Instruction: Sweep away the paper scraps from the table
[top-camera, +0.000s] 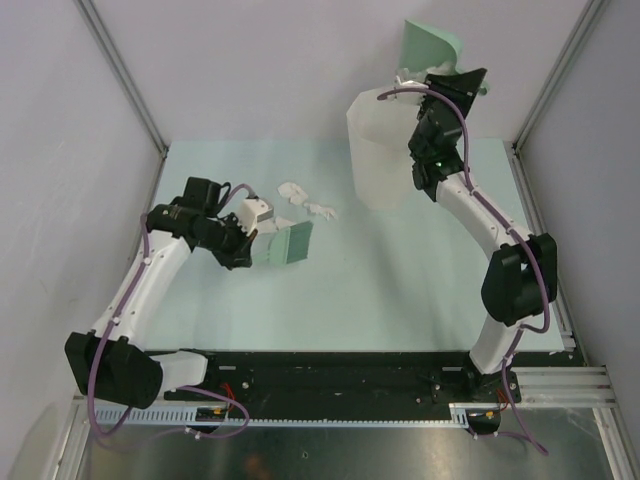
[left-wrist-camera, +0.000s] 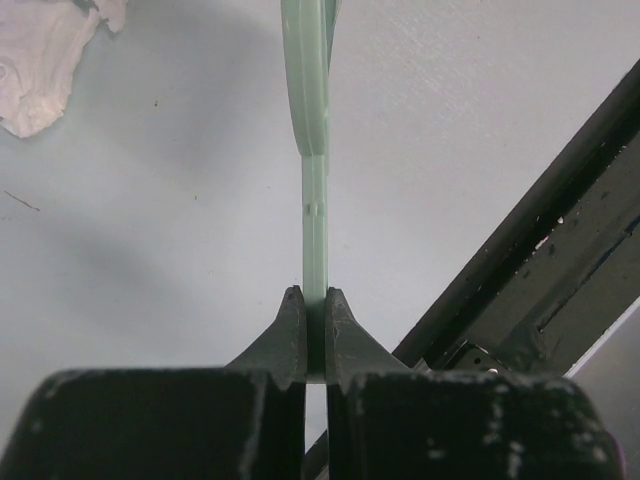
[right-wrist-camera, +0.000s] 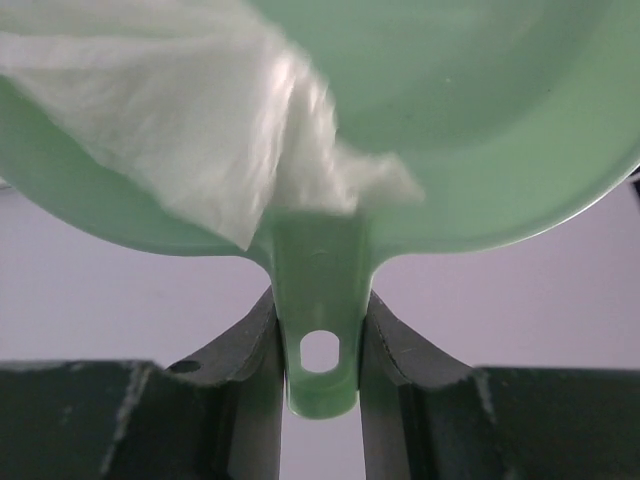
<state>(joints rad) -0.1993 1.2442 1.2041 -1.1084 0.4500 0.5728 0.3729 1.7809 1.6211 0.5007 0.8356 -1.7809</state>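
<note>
Looking from above, the right gripper holds the green dustpan high, above the white bin and a little behind it. One paper wad sits at the handle end of the pan. On the table three more paper scraps lie between the bin and the left gripper, just beyond the green brush that this gripper carries. The left arm is clearly the nearer one to them.

From the left wrist, the left gripper has its jaws pressed fully together on the thin brush. The brush is seen edge-on, with its long axis running straight away from the fingers. One scrap shows at the upper left corner, to the left of the brush and apart from it.

From the right wrist, the right gripper is closed part way and clamps the handle of the dustpan. The wad rests against the rim beside the handle.

Probably the pan must tip a lot, mouth down toward the bin below it, because the wad lies at the handle end.
</note>
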